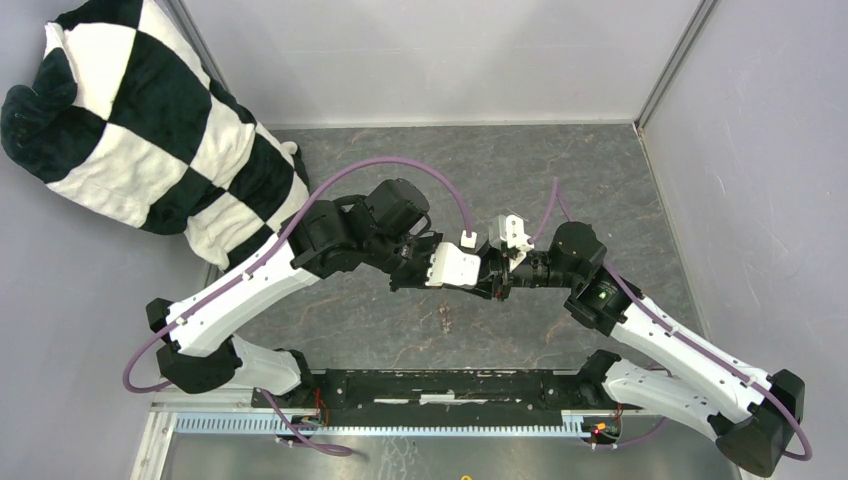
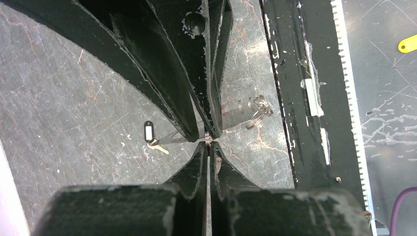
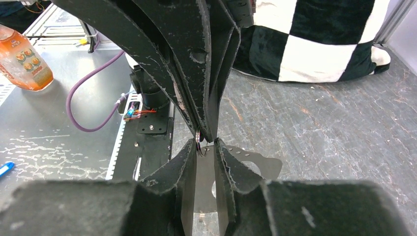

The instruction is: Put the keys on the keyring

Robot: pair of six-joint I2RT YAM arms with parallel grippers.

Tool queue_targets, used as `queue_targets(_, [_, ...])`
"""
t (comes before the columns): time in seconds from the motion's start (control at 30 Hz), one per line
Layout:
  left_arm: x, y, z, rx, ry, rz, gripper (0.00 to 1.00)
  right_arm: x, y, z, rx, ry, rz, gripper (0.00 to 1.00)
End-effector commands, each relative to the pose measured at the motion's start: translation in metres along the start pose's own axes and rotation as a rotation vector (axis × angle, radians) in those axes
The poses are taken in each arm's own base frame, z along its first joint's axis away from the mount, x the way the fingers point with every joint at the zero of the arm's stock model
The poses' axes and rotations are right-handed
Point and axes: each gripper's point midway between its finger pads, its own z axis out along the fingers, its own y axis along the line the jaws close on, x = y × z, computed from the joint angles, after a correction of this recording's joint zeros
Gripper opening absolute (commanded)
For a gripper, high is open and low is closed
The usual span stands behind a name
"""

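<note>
My two grippers meet tip to tip above the middle of the table. The left gripper (image 2: 208,145) is shut on the keyring (image 2: 208,139), a thin metal loop seen edge-on. In the right wrist view the keyring (image 3: 198,146) hangs from the left fingers (image 3: 196,64), between the tips of my right gripper (image 3: 203,146), whose jaws stand apart around it. One of the keys, with a black tag (image 2: 149,132), lies on the table below. A silvery tangle with a clear, reddish tag (image 2: 255,110) lies nearer the base rail.
A black-and-white checkered pillow (image 1: 140,110) fills the far left corner. The black base rail (image 1: 450,385) runs along the near edge. Beyond it, on the metal bench, are an orange bottle (image 3: 22,59), a purple cable (image 3: 88,98) and a yellow tag (image 2: 407,44).
</note>
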Motion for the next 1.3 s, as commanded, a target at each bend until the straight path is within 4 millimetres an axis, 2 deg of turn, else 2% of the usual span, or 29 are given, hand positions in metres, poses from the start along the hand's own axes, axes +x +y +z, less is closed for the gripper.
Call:
queue_targets(0.0, [-0.011, -0.004, -0.008, -0.006, -0.059, 0.015, 0.02, -0.035, -0.007, 0.001, 0.023, -0.080, -0.075, 0.22])
queue_targets(0.13, [-0.011, -0.005, -0.008, -0.003, -0.058, 0.011, 0.02, -0.037, -0.007, 0.001, 0.018, -0.087, -0.075, 0.16])
queue_targets(0.23, [-0.010, -0.005, -0.008, -0.003, -0.057, 0.012, 0.02, -0.041, -0.005, 0.000, 0.017, -0.103, -0.080, 0.25])
queue_targets(0.37, [-0.011, -0.006, -0.008, -0.002, -0.058, 0.011, 0.02, -0.043, -0.006, -0.002, 0.028, -0.105, -0.079, 0.28])
queue_targets(0.53, [-0.013, -0.004, -0.009, -0.011, -0.068, 0.012, 0.02, -0.036, -0.005, 0.001, 0.013, -0.086, -0.063, 0.20])
queue_targets(0.63, [-0.013, -0.004, -0.010, -0.014, -0.067, 0.011, 0.02, -0.031, -0.006, 0.002, 0.008, -0.069, -0.052, 0.19])
queue_targets(0.67, [-0.012, -0.004, -0.010, -0.013, -0.066, 0.010, 0.02, -0.029, -0.006, 0.003, 0.008, -0.062, -0.049, 0.17])
queue_targets(0.77, [-0.013, -0.004, -0.010, -0.013, -0.069, 0.011, 0.02, -0.022, -0.011, 0.005, 0.016, -0.029, -0.045, 0.02])
queue_targets(0.9, [-0.018, -0.002, -0.012, -0.021, -0.079, 0.010, 0.02, -0.009, -0.024, 0.005, 0.070, 0.037, -0.041, 0.00])
queue_targets(1.0, [-0.027, 0.003, -0.015, -0.037, -0.102, -0.009, 0.02, -0.014, -0.026, 0.001, 0.103, 0.000, -0.060, 0.01])
queue_targets(1.03, [-0.031, 0.006, -0.017, -0.049, -0.114, -0.017, 0.04, -0.019, -0.025, 0.000, 0.110, -0.035, -0.075, 0.00])
queue_targets(1.2, [-0.038, 0.010, -0.022, -0.082, -0.137, -0.051, 0.40, -0.047, -0.015, -0.011, 0.115, -0.236, -0.061, 0.00])
queue_targets(1.27, [-0.041, 0.015, -0.027, -0.120, -0.155, -0.071, 0.48, -0.056, -0.010, -0.018, 0.114, -0.314, -0.054, 0.01])
